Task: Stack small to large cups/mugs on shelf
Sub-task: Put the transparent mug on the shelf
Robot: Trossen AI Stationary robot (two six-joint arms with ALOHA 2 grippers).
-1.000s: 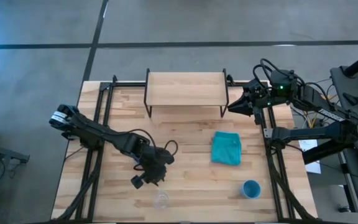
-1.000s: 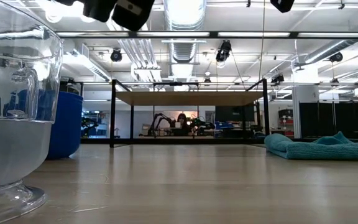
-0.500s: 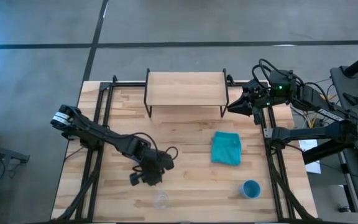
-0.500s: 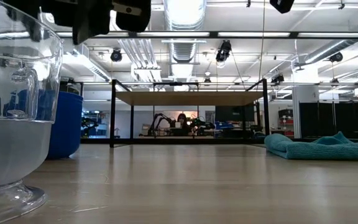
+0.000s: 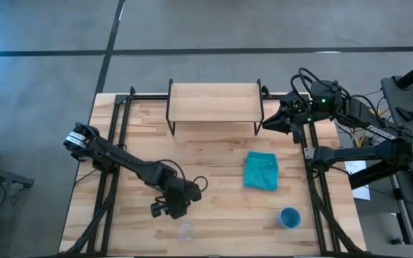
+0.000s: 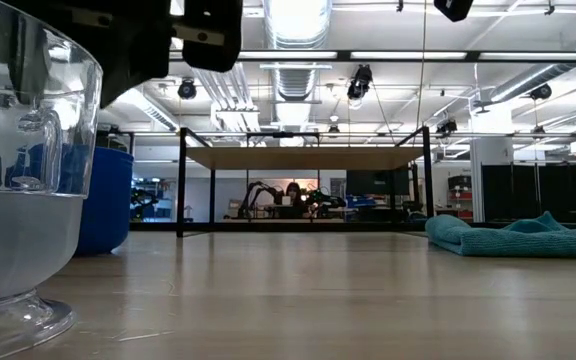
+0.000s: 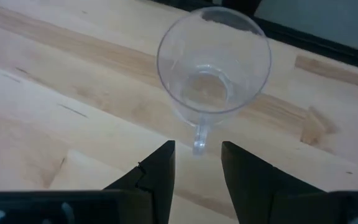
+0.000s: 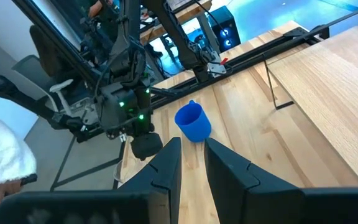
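The clear cup (image 5: 186,229) stands near the table's near edge; it has a handle (image 7: 199,140) and fills the low view's left (image 6: 18,200). My left gripper (image 5: 179,212) (image 7: 197,168) hovers open just above and behind it, fingers on either side of the handle's line, apart from it. The deep blue mug (image 8: 191,121) (image 6: 103,200) stands upright by the left arm, which hides it in the high view. The light blue cup (image 5: 290,217) stands near the near-right corner. The shelf (image 5: 215,102) is bare on top. My right gripper (image 5: 267,123) (image 8: 193,155) waits slightly open by the shelf's right end.
A folded teal cloth (image 5: 261,170) lies right of centre, between the shelf and the light blue cup. Black frame rails (image 5: 120,122) run along the table's left and right sides. A person's white sleeve (image 8: 5,155) shows beyond the table.
My left gripper has moved toward the table's near edge and down, nearing the clear cup; in the low view it now hangs lower, right over the cup's rim. The cups and the right arm have kept still.
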